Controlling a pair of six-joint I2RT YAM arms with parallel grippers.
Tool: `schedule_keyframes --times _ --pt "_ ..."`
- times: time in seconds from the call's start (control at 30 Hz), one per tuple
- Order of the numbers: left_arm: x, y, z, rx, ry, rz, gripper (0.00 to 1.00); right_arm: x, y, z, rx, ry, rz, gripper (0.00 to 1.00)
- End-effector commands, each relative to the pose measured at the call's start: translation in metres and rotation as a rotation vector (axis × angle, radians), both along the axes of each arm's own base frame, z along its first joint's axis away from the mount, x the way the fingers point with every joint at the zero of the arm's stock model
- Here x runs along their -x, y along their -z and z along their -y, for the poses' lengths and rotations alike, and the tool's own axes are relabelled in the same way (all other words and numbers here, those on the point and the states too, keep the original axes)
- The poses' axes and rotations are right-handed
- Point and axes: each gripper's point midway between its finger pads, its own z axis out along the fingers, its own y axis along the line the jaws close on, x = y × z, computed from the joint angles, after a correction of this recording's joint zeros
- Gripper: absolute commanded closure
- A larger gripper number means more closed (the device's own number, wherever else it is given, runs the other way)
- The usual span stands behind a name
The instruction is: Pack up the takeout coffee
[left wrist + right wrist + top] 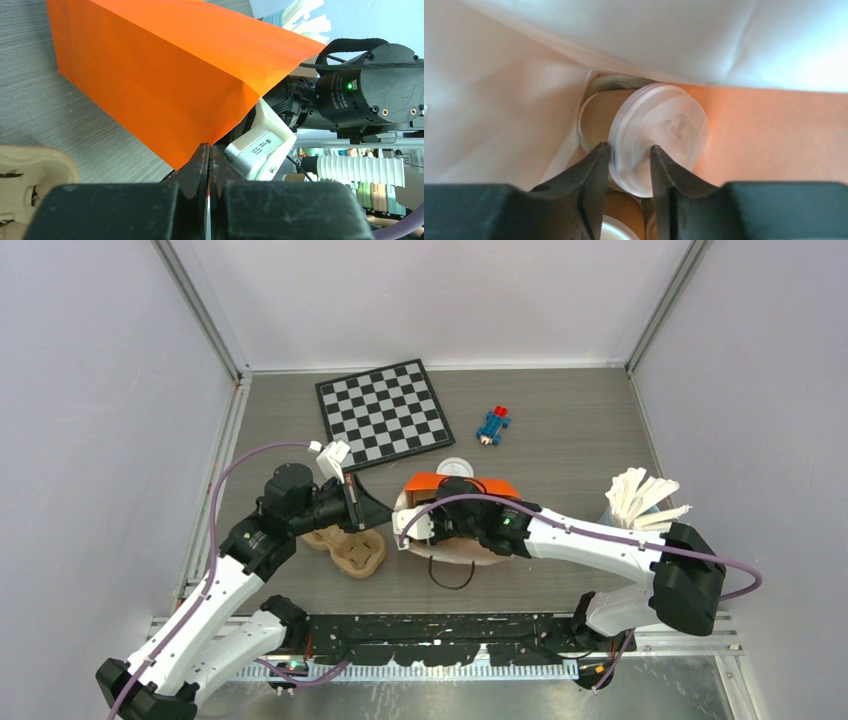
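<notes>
An orange paper bag [462, 483] stands upright at mid-table, its white inside [514, 100] filling the right wrist view. My left gripper [210, 150] is shut on the bag's edge [200, 135], holding the mouth up. My right gripper [629, 150] reaches into the bag, jaws apart. Just beyond its fingertips lies a takeout coffee on its side, white lid [659, 130] facing me; no firm grip on it shows. A second brown cup [629, 210] lies under the fingers. A round white lid [453, 467] shows behind the bag.
A tan pulp cup tray [350, 548] sits under my left wrist. A chessboard [380, 412] and a blue-and-red toy [493, 425] lie at the back. A tumbler of pale sticks [640, 498] stands at the right. A black cord loop [452, 575] lies in front of the bag.
</notes>
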Motion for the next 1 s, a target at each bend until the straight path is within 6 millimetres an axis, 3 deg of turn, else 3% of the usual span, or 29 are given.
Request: schedule_keyframes --times 0.0,0.2,0.4,0.7,0.97 --pt "0.007 -0.027 0.008 0.080 0.054 0.065 1.00 0.002 0.007 -0.002 0.023 -0.025 0.000 0.65" --pt "0.006 -0.025 0.008 0.076 0.053 0.060 1.00 0.003 0.000 -0.001 0.024 -0.030 -0.003 0.77" --pt "0.005 -0.021 0.007 0.066 0.043 0.050 1.00 0.019 -0.001 -0.002 0.006 -0.056 -0.076 0.91" --pt "0.001 -0.018 0.004 0.062 0.005 0.036 1.00 0.011 -0.023 -0.002 -0.025 -0.025 -0.012 0.94" --pt "0.003 -0.016 0.006 0.067 0.014 0.023 1.00 0.008 -0.026 0.003 -0.005 -0.042 0.081 0.94"
